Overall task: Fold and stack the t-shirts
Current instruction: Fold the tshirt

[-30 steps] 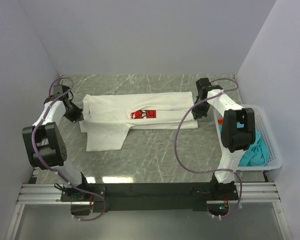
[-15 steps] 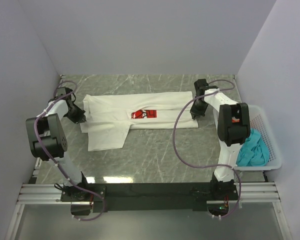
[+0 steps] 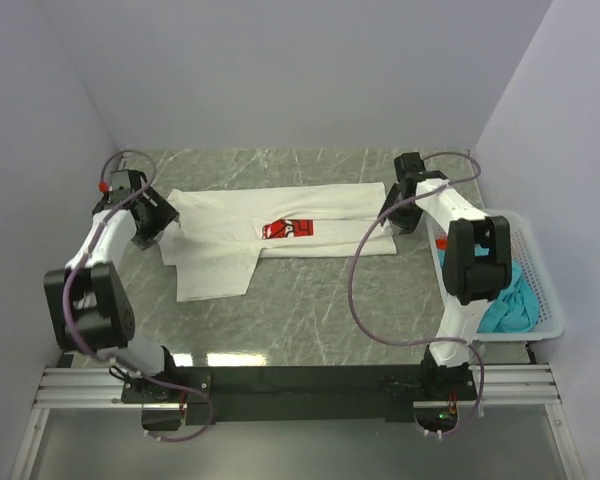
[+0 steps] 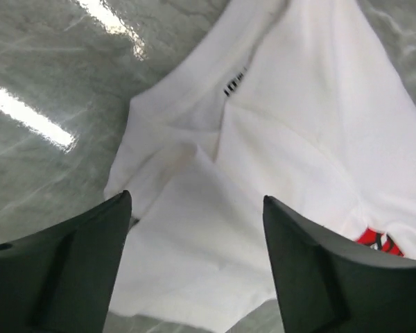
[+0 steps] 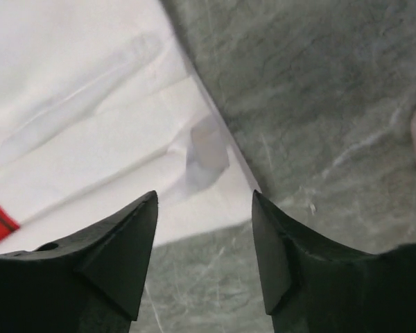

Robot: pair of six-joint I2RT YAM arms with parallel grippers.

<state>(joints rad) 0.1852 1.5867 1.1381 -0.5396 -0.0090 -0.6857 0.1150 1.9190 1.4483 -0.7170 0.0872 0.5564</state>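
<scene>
The white t-shirt [image 3: 230,215] with the red print [image 3: 286,229] lies folded into a long band across the table. One sleeve part sticks out toward the near left. My left gripper [image 3: 163,225] is at the shirt's left end. In the left wrist view it [image 4: 195,201] stands open above the collar area of the white cloth [image 4: 298,125], holding nothing. My right gripper [image 3: 393,222] is at the right end. In the right wrist view it [image 5: 204,197] is open over the shirt's corner [image 5: 208,149], apart from it. A teal t-shirt [image 3: 510,300] lies crumpled in the basket.
A white mesh basket [image 3: 540,270] stands at the table's right edge beside the right arm. Grey walls close in the left, back and right. Purple cables loop off both arms over the marble tabletop [image 3: 310,310].
Both grippers have gone from shut to open and let go of the ends of the white shirt. The left gripper has risen slightly. The shirt stays flat.
</scene>
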